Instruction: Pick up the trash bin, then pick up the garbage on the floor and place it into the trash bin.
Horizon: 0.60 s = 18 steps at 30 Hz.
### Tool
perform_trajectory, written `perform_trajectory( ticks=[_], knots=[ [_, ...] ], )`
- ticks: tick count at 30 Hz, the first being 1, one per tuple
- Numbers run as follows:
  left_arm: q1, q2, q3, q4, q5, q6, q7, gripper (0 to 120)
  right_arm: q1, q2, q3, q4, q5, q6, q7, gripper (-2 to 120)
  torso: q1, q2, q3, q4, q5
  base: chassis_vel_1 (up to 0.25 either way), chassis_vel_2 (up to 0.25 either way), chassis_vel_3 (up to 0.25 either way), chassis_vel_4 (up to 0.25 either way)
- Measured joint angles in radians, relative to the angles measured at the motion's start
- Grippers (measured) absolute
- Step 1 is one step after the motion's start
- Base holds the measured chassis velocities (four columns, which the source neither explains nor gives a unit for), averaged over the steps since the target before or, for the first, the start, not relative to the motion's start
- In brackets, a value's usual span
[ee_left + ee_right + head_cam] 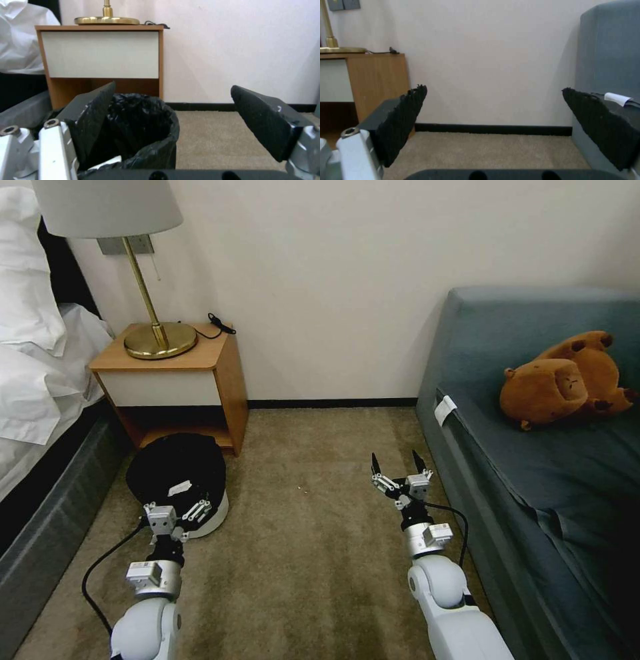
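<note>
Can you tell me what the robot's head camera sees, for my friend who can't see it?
The left tool is open at the near rim of the trash bin, which stands on the carpet by a nightstand. The right tool is open above bare carpet beside a sofa.

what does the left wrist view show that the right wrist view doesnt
Left wrist only: the left gripper, open, with one finger above the bin with its black bag, and white bedding. Right wrist only: the right gripper, open over bare carpet, and the grey sofa with its white tag. Both: the nightstand, brass lamp base, wall, baseboard and carpet.
</note>
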Motion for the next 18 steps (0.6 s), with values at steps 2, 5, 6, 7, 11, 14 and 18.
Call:
perform_trajectory(
  ticks=[2,5,6,7,11,14,18],
  knots=[
    [-0.002,0.000,-0.001,0.001,-0.004,0.003,0.014,90,-0.001,0.001,0.001,0.000,0.000,0.000,-0.003,100,0.000,0.000,0.000,0.0000,0.0000,0.000,0.000,0.000,0.000],
    [-0.003,0.003,-0.003,0.001,-0.015,0.009,0.036,90,-0.002,0.002,0.002,0.000,-0.002,0.000,-0.014,100,0.000,0.000,0.000,0.0000,0.0000,0.000,0.000,0.000,0.000],
    [-0.003,0.004,-0.003,0.001,-0.021,0.011,0.043,90,-0.003,0.002,0.002,0.001,-0.004,0.000,-0.019,100,0.000,0.000,0.000,0.0000,0.0000,0.000,0.000,0.000,0.000],
    [-0.003,0.005,-0.005,0.001,-0.026,0.013,0.047,90,-0.004,0.003,0.003,0.002,-0.007,0.000,-0.024,100,0.000,0.000,0.000,0.0000,0.0000,0.000,0.000,0.000,0.000],
    [-0.003,0.006,-0.008,0.000,-0.031,0.016,0.048,90,-0.009,0.005,0.004,0.009,-0.010,-0.012,-0.030,100,0.000,0.000,0.000,0.0000,0.0000,0.000,0.000,0.000,0.000],
    [-0.003,0.006,-0.008,-0.001,-0.032,0.018,0.048,90,-0.010,0.005,0.004,0.010,-0.010,-0.014,-0.031,100,0.000,0.000,0.000,0.0000,0.0000,0.000,0.000,0.000,0.000],
    [-0.003,0.006,-0.008,-0.001,-0.032,0.018,0.048,90,-0.010,0.005,0.004,0.011,-0.011,-0.015,-0.031,100,0.000,0.000,0.000,0.0000,0.0000,0.000,0.000,0.000,0.000]
  ],
)
